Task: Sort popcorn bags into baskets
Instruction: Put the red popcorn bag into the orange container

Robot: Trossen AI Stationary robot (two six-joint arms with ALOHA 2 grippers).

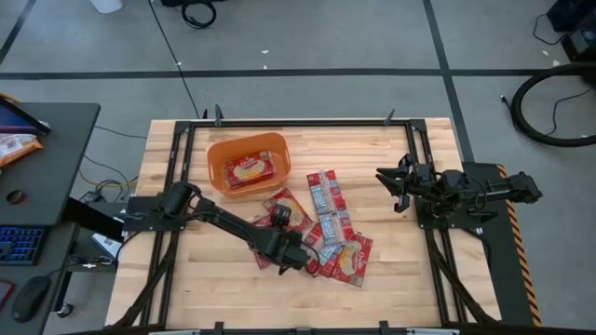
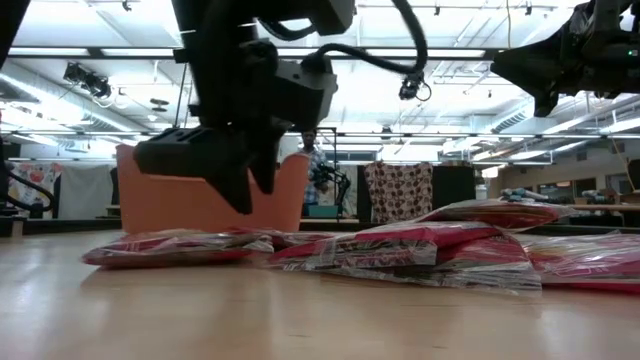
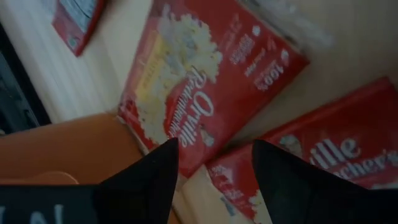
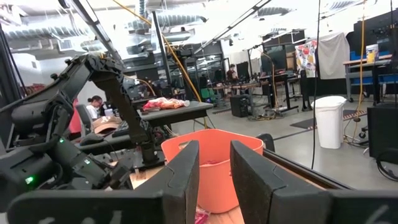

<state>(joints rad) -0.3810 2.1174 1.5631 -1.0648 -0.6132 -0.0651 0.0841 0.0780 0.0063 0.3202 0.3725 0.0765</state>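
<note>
Several red popcorn bags (image 1: 321, 228) lie flat and overlapping on the wooden table, right of centre. One more bag (image 1: 250, 170) lies inside the orange basket (image 1: 216, 154), which stands toward the far edge. My left gripper (image 1: 291, 261) is open and points down just above the near-left part of the pile. In the left wrist view its gripper (image 3: 214, 168) frames the edge between two bags (image 3: 199, 81). In the low view the left gripper (image 2: 245, 195) hangs clear above the bags (image 2: 180, 247). My right gripper (image 1: 396, 183) waits open, raised over the table's right side.
Black frame rails (image 1: 410, 149) run along the table's sides. A side desk at the left holds a larger orange snack bag (image 1: 14, 144), a keyboard and a mouse. Bare wood lies near the front edge (image 1: 214, 298). A person (image 4: 96, 102) sits in the room beyond.
</note>
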